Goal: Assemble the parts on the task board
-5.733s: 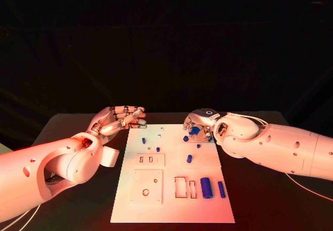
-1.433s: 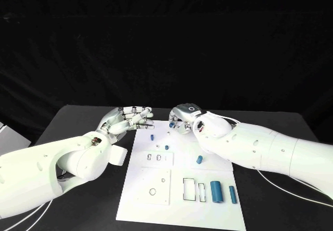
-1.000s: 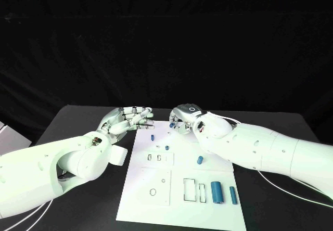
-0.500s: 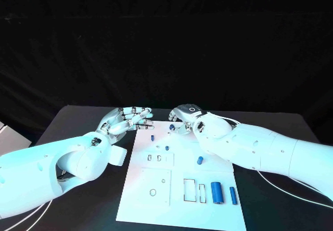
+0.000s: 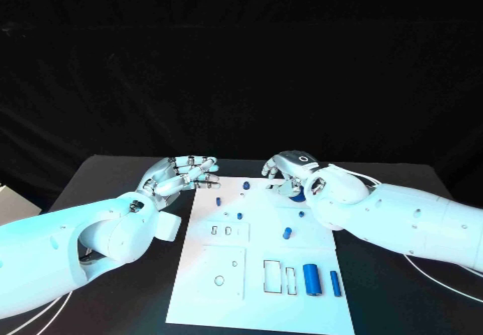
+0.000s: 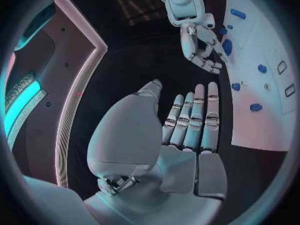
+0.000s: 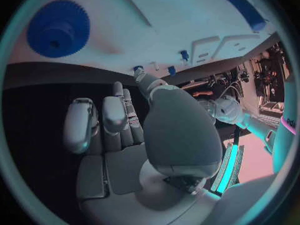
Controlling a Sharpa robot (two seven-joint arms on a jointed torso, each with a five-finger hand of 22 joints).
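White board (image 5: 257, 279) lies mid-table, blue parts (image 5: 311, 279) scattered on it. Left hand (image 5: 184, 174) hovers at its far left corner, right hand (image 5: 289, 174) over its far right; both hold nothing, fingers loosely apart.

we see a white task board (image 5: 264, 241) on a black counter (image 5: 111, 174). the parts on it are blue: a toothed gear (image 7: 58, 28), a short peg (image 5: 287, 232) and a larger cylinder (image 5: 311, 278). both hands, left (image 5: 184, 173) and right (image 5: 286, 172), are silver on white arms.
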